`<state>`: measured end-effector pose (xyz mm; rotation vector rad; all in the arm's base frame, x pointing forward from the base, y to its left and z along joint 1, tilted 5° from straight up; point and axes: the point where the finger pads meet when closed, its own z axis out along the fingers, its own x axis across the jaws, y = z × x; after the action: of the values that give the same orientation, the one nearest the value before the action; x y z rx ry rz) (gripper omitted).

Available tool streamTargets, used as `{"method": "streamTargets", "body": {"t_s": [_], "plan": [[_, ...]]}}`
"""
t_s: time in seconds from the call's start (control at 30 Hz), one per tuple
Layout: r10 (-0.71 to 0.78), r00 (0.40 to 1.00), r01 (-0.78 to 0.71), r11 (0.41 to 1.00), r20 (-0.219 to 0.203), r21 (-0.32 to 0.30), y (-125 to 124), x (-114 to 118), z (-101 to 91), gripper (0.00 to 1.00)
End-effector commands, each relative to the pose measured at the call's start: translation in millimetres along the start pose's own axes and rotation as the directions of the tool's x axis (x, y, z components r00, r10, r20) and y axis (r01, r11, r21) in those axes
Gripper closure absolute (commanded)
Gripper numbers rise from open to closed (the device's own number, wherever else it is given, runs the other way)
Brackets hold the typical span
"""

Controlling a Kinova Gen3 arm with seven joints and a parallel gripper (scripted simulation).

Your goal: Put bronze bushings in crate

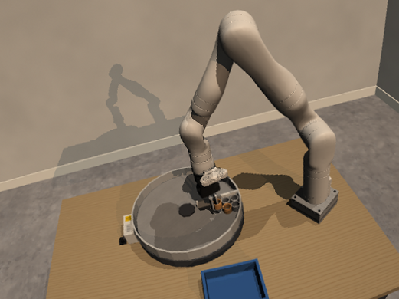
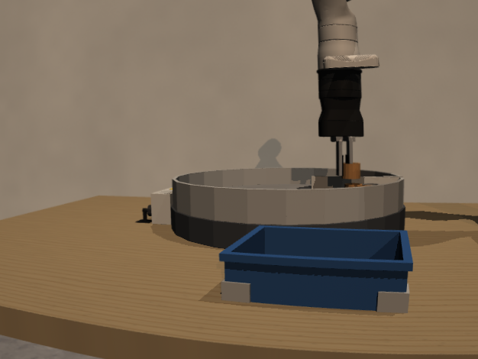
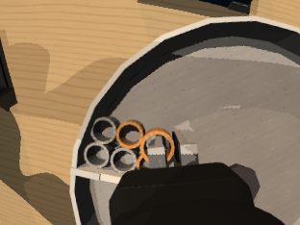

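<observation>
My gripper (image 1: 212,200) (image 2: 344,156) (image 3: 168,141) reaches down into the right side of the grey turning table (image 1: 192,248) (image 2: 269,205) (image 3: 244,111). It is shut on the wall of a bronze bushing (image 1: 218,202) (image 2: 351,170) (image 3: 171,142) and holds it upright, about level with the table's rim. A second bronze bushing (image 1: 227,208) (image 3: 130,134) stands beside it, and a third (image 3: 141,162) shows partly under the fingers. Three grey bushings (image 1: 234,198) (image 3: 104,130) stand in the same cluster. The blue crate (image 1: 230,267) (image 2: 316,263) stands empty in front of the turning table.
A pale divider bar (image 3: 96,174) crosses the turning table by the bushings. A small white box (image 1: 127,224) (image 2: 159,206) sits against the table's left side. The arm's base (image 1: 314,203) stands on the wooden table at the right.
</observation>
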<state>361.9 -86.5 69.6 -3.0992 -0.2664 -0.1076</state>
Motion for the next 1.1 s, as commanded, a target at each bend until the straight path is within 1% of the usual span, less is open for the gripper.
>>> {"method": "streamTargets", "body": {"t_s": [0.0,0.43,0.6,1.0,1.07], "plan": [[-0.001,1.000,0.001,1.000,-0.005,-0.002,0.4,1.7,-5.0,1.00],[-0.001,1.000,0.001,1.000,-0.005,-0.002,0.4,1.7,-6.5,1.00],[-0.001,1.000,0.001,1.000,-0.006,-0.002,0.4,1.5,-28.7,1.00],[-0.001,1.000,0.001,1.000,-0.006,-0.002,0.4,1.5,-28.7,1.00],[-0.001,1.000,0.001,1.000,-0.005,-0.002,0.4,1.3,-37.4,1.00]]}}
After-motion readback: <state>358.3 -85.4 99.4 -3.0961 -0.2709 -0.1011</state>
